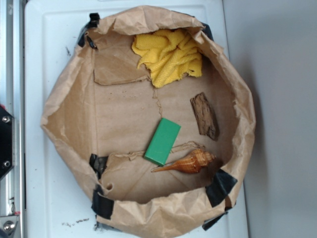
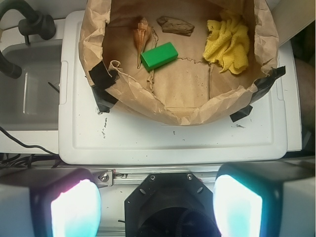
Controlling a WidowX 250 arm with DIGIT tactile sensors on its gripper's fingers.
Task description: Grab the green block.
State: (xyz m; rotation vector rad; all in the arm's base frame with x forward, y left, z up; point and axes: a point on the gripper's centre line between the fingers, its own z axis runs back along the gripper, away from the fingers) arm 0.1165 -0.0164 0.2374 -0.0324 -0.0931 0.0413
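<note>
Inside the crumpled brown paper bag, taped at the rim with black tape and sitting on a white plastic lid, the flat bright-green rectangular block lies near the middle of the bag floor, touching or just beside the orange-brown spiral seashell, with the brown bark piece near it and the crumpled yellow cloth well apart at the far rim. From the wrist view, the gripper sits outside the bag, well apart from the block, fingers spread wide and holding nothing.
</note>
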